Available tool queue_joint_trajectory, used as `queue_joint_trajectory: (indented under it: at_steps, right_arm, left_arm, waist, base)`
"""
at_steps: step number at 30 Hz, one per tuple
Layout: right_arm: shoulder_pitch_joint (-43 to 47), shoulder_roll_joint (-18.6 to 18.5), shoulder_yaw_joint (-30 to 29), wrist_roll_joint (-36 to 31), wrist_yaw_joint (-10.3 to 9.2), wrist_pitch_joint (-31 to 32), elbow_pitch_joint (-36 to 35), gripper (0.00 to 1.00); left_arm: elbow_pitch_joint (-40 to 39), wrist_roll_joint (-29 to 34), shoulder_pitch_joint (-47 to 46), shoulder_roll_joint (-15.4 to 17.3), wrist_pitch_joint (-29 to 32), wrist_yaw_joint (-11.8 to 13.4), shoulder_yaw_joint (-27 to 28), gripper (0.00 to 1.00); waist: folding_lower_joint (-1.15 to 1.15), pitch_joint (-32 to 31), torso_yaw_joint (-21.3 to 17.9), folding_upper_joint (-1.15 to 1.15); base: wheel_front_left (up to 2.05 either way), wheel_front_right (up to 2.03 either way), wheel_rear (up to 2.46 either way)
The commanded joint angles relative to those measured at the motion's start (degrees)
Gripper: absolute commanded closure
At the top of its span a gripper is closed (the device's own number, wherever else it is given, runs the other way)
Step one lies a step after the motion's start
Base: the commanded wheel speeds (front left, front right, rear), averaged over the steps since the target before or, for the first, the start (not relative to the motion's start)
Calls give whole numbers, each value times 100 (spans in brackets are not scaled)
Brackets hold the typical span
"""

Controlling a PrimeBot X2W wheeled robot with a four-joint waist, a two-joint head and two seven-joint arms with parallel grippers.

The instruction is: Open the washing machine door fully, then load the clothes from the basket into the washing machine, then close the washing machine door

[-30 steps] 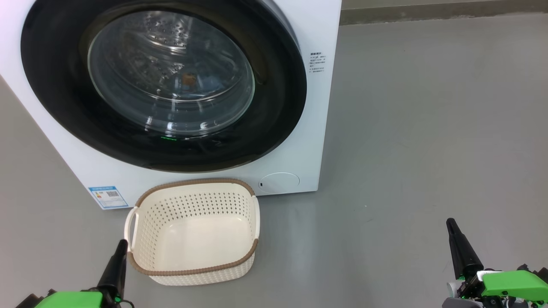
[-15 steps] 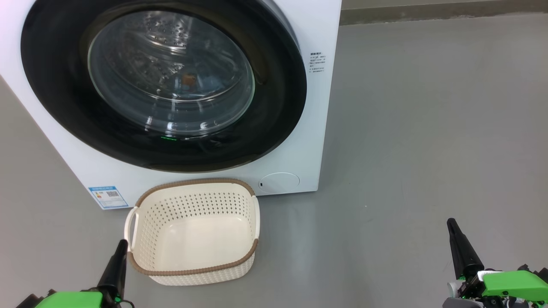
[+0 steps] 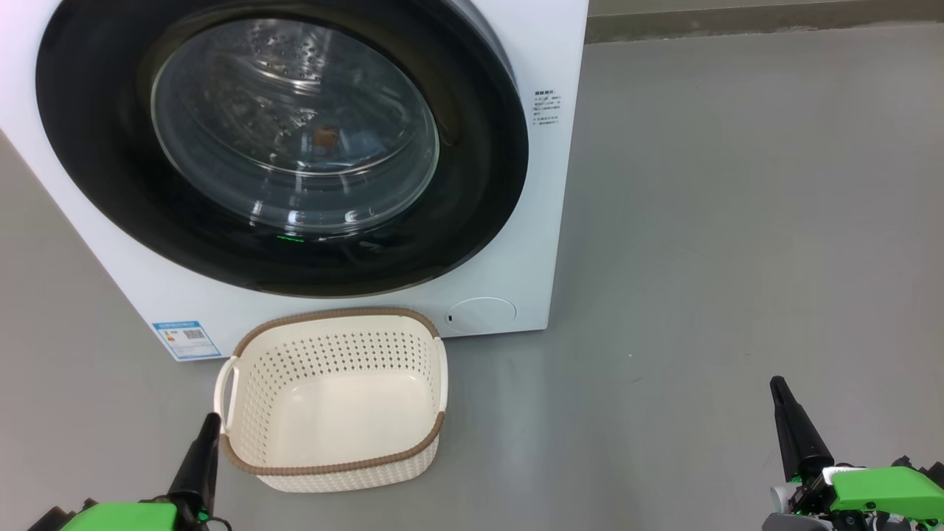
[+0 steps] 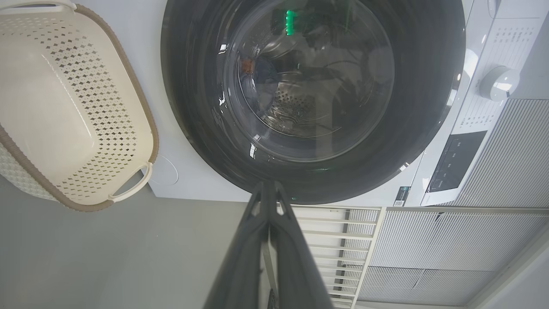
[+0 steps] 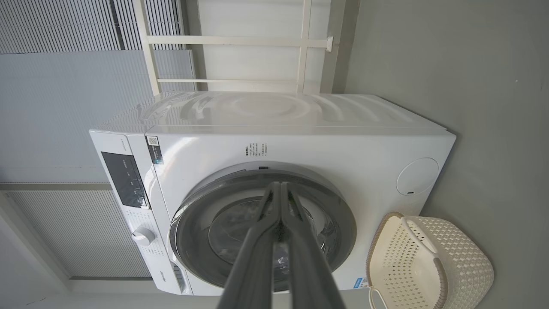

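Starting nearest you, the left gripper (image 3: pixel 209 426) is held high above the floor (image 3: pixel 700 258) at the near left. Its two dark fingers are pressed together along their length, with nothing between them. In the left wrist view the closed tips (image 4: pixel 268 185) point toward the rim of the washing machine door, and the basket lies off to one side, clear of them. The right gripper (image 3: pixel 776 385) sits at the near right, well away from everything else. Its fingers are likewise closed tight on nothing, and from its own wrist camera the tips (image 5: pixel 279 185) line up with the top of the door.

Next out, the basket (image 3: pixel 332 467) stands upright on the floor just in front of the washing machine (image 3: pixel 516 280), with its far rim near the machine's lower front panel. Its cream perforated walls and bare bottom are all you see inside it. In the head view, the left gripper's tip appears just beside its near left corner.

Behind it, the blue energy sticker (image 3: pixel 186 339) marks the machine's lower left corner, and the round service flap (image 3: pixel 481 315) sits at the lower right, just beyond the basket's far right corner.

Farthest, the washing machine door (image 3: pixel 479 184) lies closed against the front. Through its glass bowl you can make out the clothes (image 3: pixel 324 136) in the drum: an orange patch with blue fabric beside it.
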Motion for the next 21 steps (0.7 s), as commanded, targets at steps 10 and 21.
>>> queue_joint_trajectory:
  at_steps: [10, 21]
  right_arm:
    - [-231, -11, 92, -31, 10, 51, -141, 100]
    - [-232, -5, 82, -40, 10, 59, -141, 100]
  left_arm:
    - [-109, -11, -235, 61, 40, -10, 206, 100]
    - [-109, -5, -235, 56, 45, -10, 213, 100]
  waist:
    - [0, 0, 0, 0]
    - [0, 0, 0, 0]
  base:
    - [0, 0, 0]
    - [0, 0, 0]
